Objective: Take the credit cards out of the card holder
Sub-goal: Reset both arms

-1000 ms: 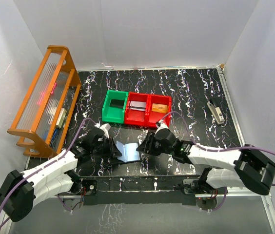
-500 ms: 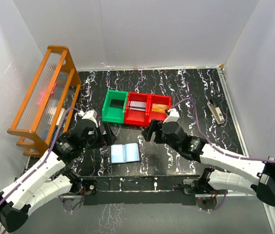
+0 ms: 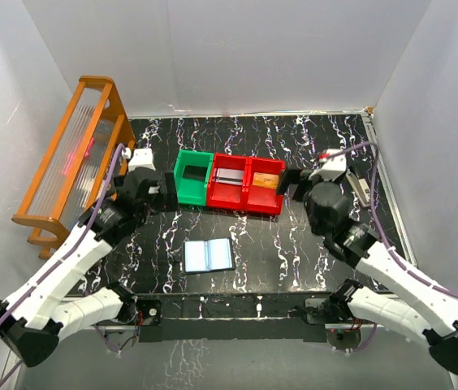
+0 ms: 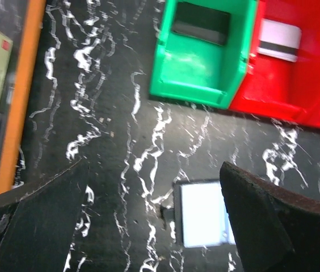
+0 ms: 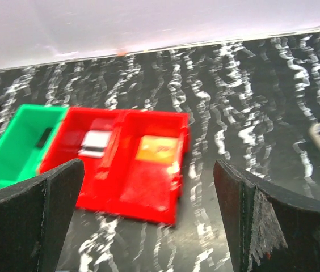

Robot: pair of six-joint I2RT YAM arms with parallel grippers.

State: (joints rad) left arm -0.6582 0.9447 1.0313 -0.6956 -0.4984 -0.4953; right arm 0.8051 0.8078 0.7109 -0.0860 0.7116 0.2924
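Could overlook a card tucked flat in the card holder (image 3: pixel 207 255) lying open on the table (image 3: pixel 310 146) near the bins (image 3: pixel 245 205), with left gripper (image 4: pixel 153 187) and right gripper (image 5: pixel 148 181) both spread wide, empty.

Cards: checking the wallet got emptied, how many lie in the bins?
3. A black card in the green bin, a white striped card in the middle red bin, an orange card in the right red bin. Any stacked underneath would be hidden.
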